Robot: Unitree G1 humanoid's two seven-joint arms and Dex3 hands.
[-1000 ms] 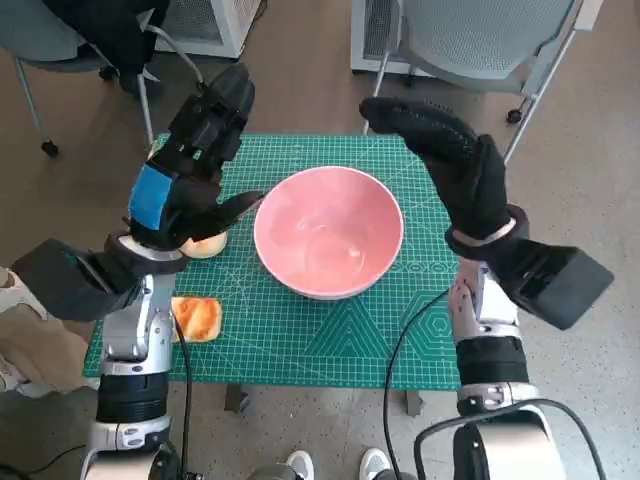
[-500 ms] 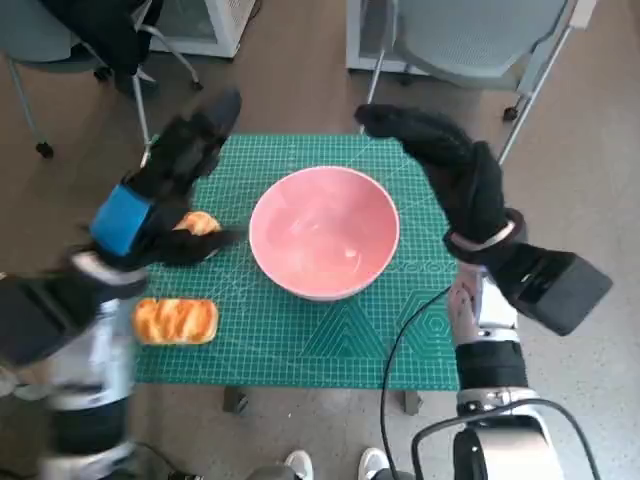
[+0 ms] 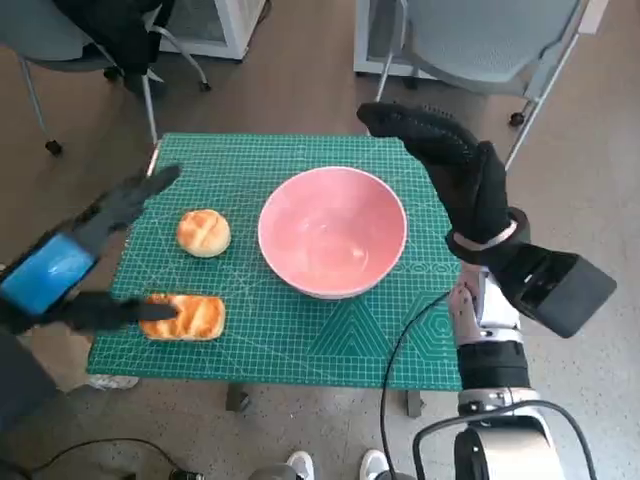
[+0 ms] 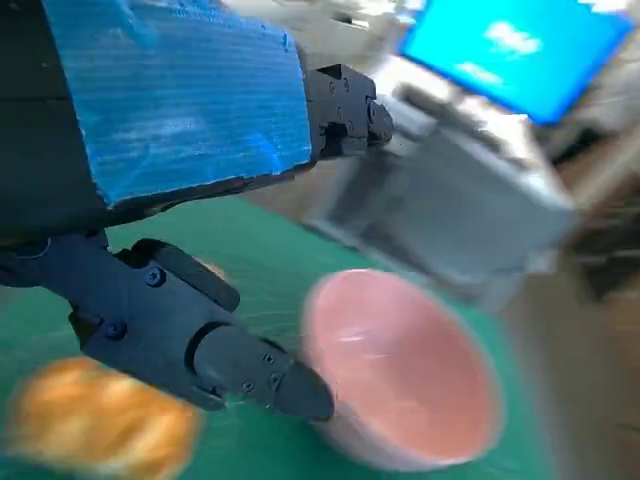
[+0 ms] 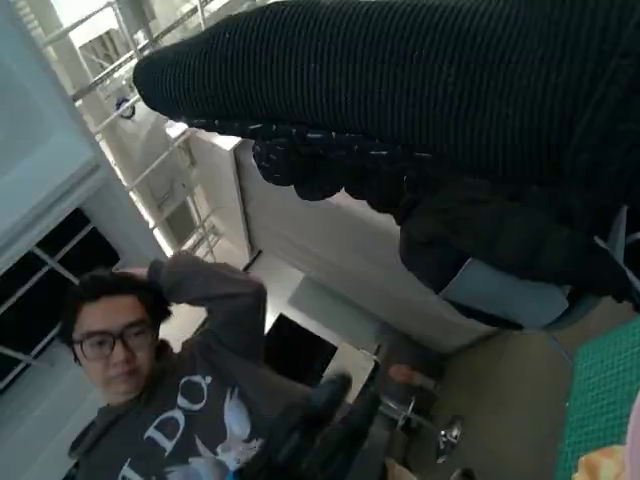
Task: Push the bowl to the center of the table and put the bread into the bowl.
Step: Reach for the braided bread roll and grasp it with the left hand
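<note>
The pink bowl (image 3: pixel 332 230) sits near the middle of the green cutting mat (image 3: pixel 300 340), blurred in the left wrist view as the bowl (image 4: pixel 405 370). A round bread roll (image 3: pixel 203 232) lies to its left, and a longer glazed bread (image 3: pixel 188 316) rests near the mat's front left corner. My left hand (image 3: pixel 70 270) hovers, blurred, over the mat's left edge with fingers spread and nothing in them; its thumb reaches toward the long bread. My gloved right hand (image 3: pixel 455 170) stands open and raised beside the bowl's right rim, empty. The blurred bread (image 4: pixel 95 425) shows under the left fingers (image 4: pixel 250 370).
Chairs stand beyond the table: one at the far right (image 3: pixel 490 40), one at the far left (image 3: pixel 90 40). A white cabinet (image 3: pixel 215 20) is behind. A person (image 5: pixel 170 400) shows in the right wrist view. A black cable (image 3: pixel 400 350) runs along the right forearm.
My left hand has swung away from the bowl, back and to the left, down to the mat's front left edge. The round bread is now uncovered; the left thumb covers part of the long one. The right hand and bowl have stayed put.
</note>
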